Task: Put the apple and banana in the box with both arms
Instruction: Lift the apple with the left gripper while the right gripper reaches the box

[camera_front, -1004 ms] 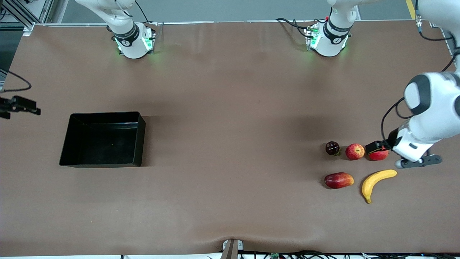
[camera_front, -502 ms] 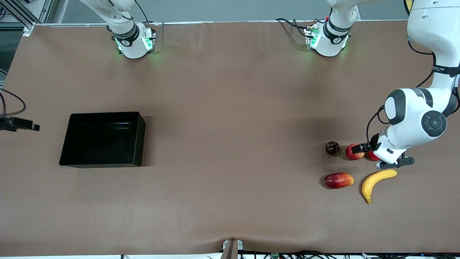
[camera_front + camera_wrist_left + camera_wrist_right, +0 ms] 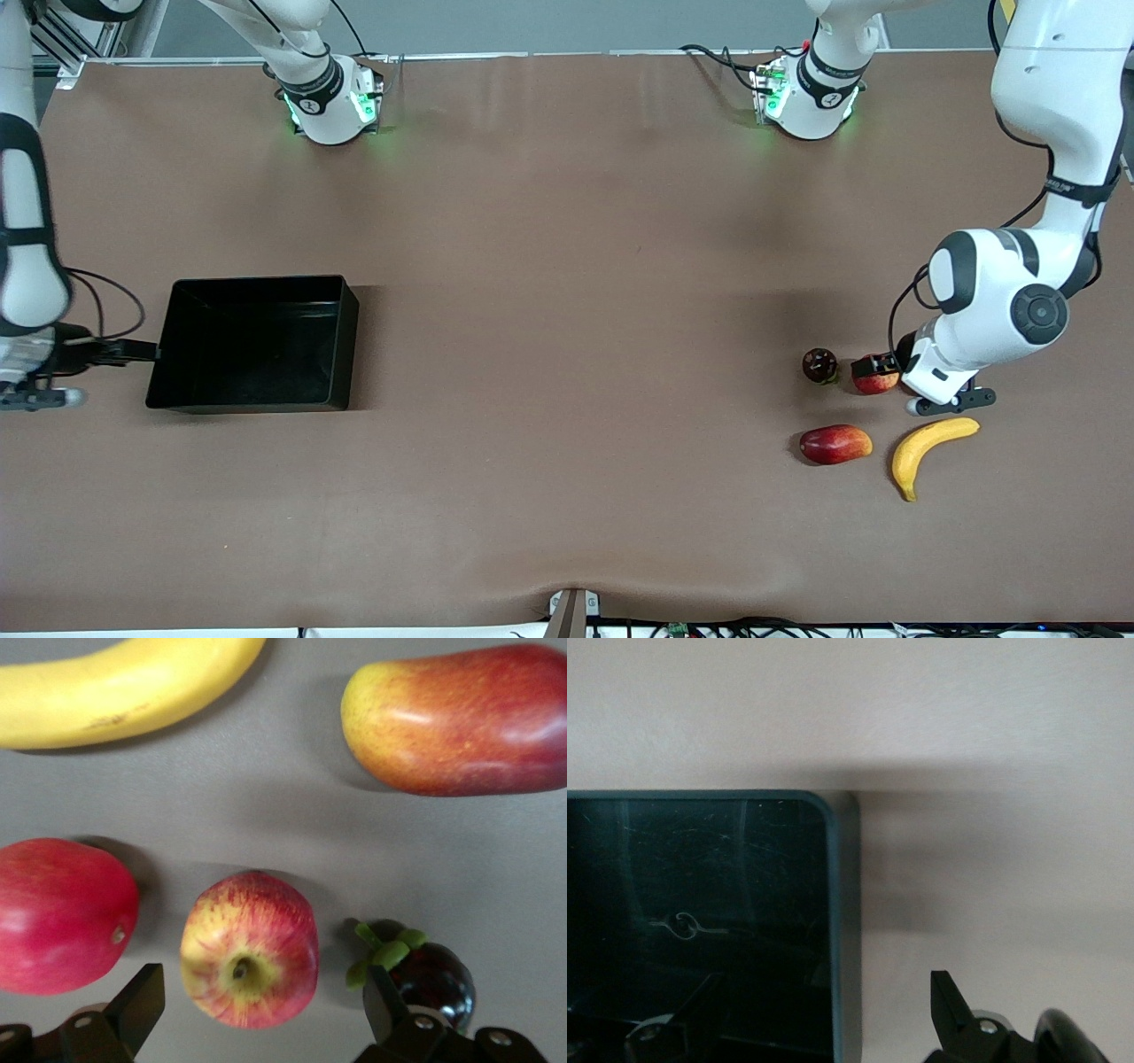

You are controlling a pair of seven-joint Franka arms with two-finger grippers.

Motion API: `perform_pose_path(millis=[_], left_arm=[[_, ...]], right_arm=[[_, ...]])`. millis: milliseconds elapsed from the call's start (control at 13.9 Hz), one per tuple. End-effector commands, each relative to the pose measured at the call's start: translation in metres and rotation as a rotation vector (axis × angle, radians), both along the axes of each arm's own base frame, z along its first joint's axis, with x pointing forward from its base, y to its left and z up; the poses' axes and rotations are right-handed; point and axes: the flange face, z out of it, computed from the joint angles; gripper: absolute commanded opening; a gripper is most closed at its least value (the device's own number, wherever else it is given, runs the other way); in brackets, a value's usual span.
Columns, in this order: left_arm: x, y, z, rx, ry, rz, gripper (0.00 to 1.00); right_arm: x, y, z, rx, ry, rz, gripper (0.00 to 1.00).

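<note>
Hovering low over the fruit cluster at the right of the front view, the left gripper (image 3: pixel 879 365) stands with fingers spread, straddling the apple (image 3: pixel 250 962) in the left wrist view without yet touching it. The apple sits low in that view's centre, between a pinkish-red fruit (image 3: pixel 62 914) and a dark maroon fruit (image 3: pixel 425 979). It is judged firm, smooth and light, best pinched across its widest girth, the close neighbours leaving little finger room. The banana (image 3: pixel 926 448) lies at lower right, softer and easily bruised, best held at mid-length. The box (image 3: pixel 341 346) sits at centre left. Compared with one second earlier, the left gripper has shifted from the pinkish-red fruit to the apple, and the right gripper (image 3: pixel 824 1019), spread, has reached the box's edge.
</note>
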Motion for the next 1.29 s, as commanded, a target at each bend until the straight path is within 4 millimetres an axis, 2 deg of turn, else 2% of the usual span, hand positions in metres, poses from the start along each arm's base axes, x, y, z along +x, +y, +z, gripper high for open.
perform_pose_path(millis=[0,143,215,359,430,574,645,789,932,1076,1219], left_arm=[[0.0,0.001,-0.007,0.014,-0.007,-0.02,1.0],[0.002,0.0,-0.011,0.031,-0.02,-0.031,1.0],[0.001,-0.001,-0.017,0.029,-0.015,-0.031,1.0],[0.001,-0.001,-0.023,0.028,-0.012,-0.032,1.0],[0.001,-0.001,-0.023,0.028,-0.012,-0.032,0.84],[0.002,-0.004,-0.02,0.029,-0.015,-0.037,0.32],[0.003,-0.006,-0.016,0.03,-0.018,-0.039,0.0],[0.006,-0.008,0.002,0.036,-0.021,-0.045,0.0],[0.008,-0.01,0.037,0.045,0.002,-0.051,0.0],[0.004,-0.016,0.075,0.058,0.01,-0.058,0.0],[0.002,-0.025,0.106,0.068,0.013,-0.054,0.0]], right_arm=[[-0.003,0.011,0.002,0.009,-0.048,0.128,0.86],[-0.008,0.003,-0.008,0.022,-0.045,0.181,0.15],[-0.013,-0.007,-0.013,0.027,-0.035,0.164,0.0],[-0.014,-0.008,-0.015,0.03,-0.029,0.153,0.0],[-0.012,-0.004,-0.013,0.03,-0.028,0.155,0.0],[-0.011,-0.003,-0.012,0.028,-0.029,0.155,0.0],[-0.01,0.0,-0.011,0.031,-0.025,0.157,0.0],[-0.003,0.006,0.003,0.043,-0.011,0.15,0.0],[0.008,0.026,0.032,0.079,0.06,0.108,0.0],[0.022,0.067,0.056,0.089,0.134,0.055,0.0],[0.035,0.12,0.075,0.134,0.144,0.013,0.0]])
